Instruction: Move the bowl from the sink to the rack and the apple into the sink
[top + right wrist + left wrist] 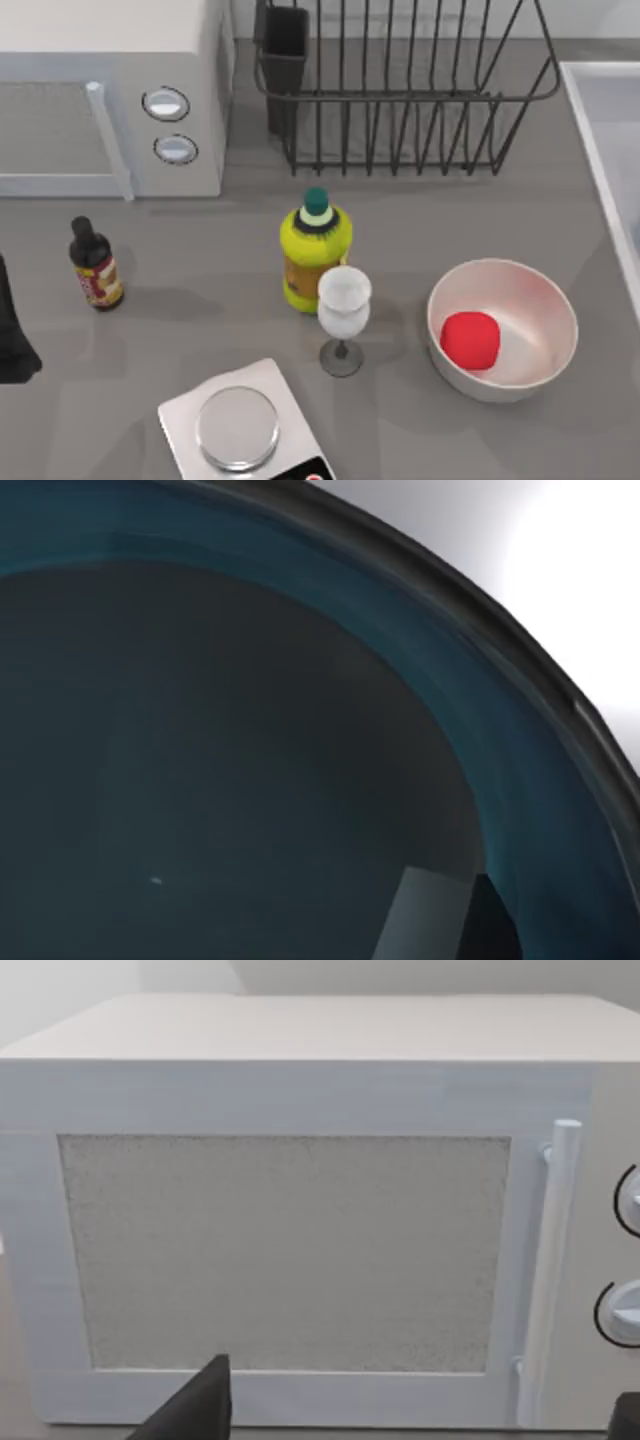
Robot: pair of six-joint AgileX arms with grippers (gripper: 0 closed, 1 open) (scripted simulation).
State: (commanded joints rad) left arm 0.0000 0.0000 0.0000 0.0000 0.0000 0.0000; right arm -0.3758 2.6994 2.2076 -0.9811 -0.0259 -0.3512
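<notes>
Grey tabletop, white microwave at its far left, pale wall behind, soft even light

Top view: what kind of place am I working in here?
Most likely a kitchen counter: a microwave at the back left, a black wire dish rack beside it, and a sink rim at the right edge.

We have a grey table here, and it's crowded. At the back left sits a white microwave, with the black wire rack beside it and the sink at the right edge. Up front: a dark sauce bottle, a yellow-green bottle just behind a wine glass, a white bowl and a kitchen scale.
</notes>
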